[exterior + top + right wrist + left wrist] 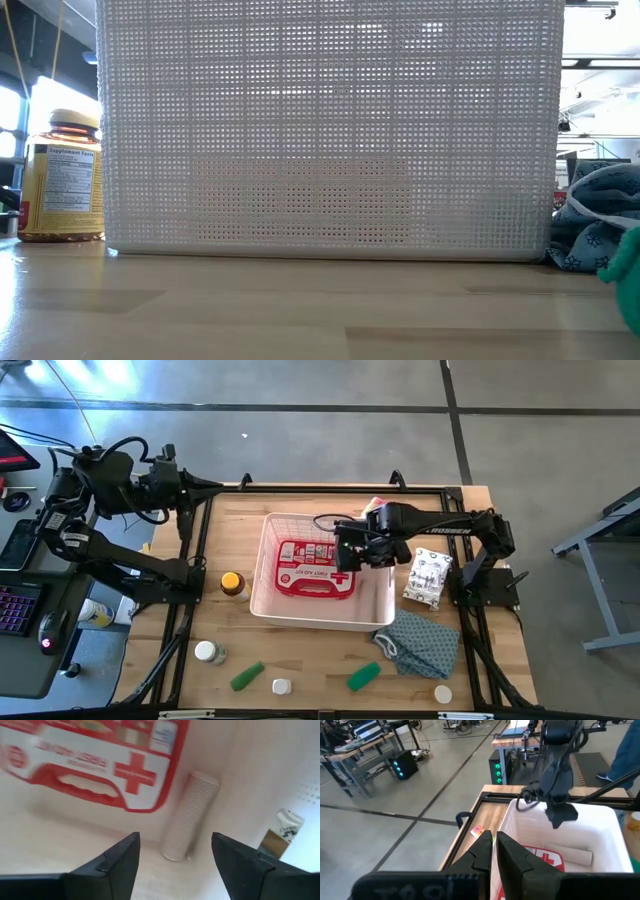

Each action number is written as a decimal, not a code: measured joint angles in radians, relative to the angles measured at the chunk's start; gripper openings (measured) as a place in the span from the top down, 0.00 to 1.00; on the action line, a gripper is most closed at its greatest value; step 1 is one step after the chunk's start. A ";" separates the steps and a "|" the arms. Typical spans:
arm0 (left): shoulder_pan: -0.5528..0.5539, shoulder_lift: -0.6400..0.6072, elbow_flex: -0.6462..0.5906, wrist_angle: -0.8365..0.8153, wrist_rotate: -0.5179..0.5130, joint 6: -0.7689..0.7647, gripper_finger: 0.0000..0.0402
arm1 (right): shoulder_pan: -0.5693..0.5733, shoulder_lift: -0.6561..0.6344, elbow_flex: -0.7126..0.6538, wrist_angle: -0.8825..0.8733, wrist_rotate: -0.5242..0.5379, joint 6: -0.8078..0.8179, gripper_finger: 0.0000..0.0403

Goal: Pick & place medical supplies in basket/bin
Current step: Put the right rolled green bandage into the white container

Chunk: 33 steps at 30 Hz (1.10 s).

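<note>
The white mesh basket (268,592) (330,130) stands mid-table. In it the red first-aid case (315,568) (100,755) lies flat, with a white ribbed roll (190,817) (572,854) on the basket floor beside it. My right gripper (350,552) (175,840) hangs open over the basket, above the roll and the case's edge, touching nothing. My left gripper (493,840) is shut and waits off the table's far left corner (170,485). An amber bottle (232,583) (60,180) stands upright left of the basket. A bit of the rainbow pill organiser (374,506) shows behind the right arm.
Near the table's front edge lie a white-capped bottle (208,652), two green rolls (247,676) (363,676) and two small white caps (282,687) (442,694). A blue patterned cloth (420,643) and a white patterned box (428,578) sit right of the basket.
</note>
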 joint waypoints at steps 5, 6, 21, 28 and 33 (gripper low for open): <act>0.000 -0.001 0.000 -0.001 -0.001 -0.006 0.84 | 0.000 -0.043 0.093 -0.045 0.073 -0.001 0.47; 0.000 -0.001 0.000 -0.001 -0.001 -0.012 0.84 | 0.000 -0.052 0.114 -0.073 0.084 -0.001 0.48; 0.000 0.054 0.000 -0.039 -0.017 -0.197 0.84 | 0.003 -0.296 0.092 -0.124 0.106 -0.210 0.61; 0.000 0.053 0.000 -0.290 0.230 -0.358 0.84 | 0.045 -0.312 0.091 -0.129 0.064 -0.410 0.60; 0.000 0.072 0.000 -0.367 0.514 -0.514 0.84 | 0.063 -0.312 0.091 -0.118 0.093 -0.566 0.60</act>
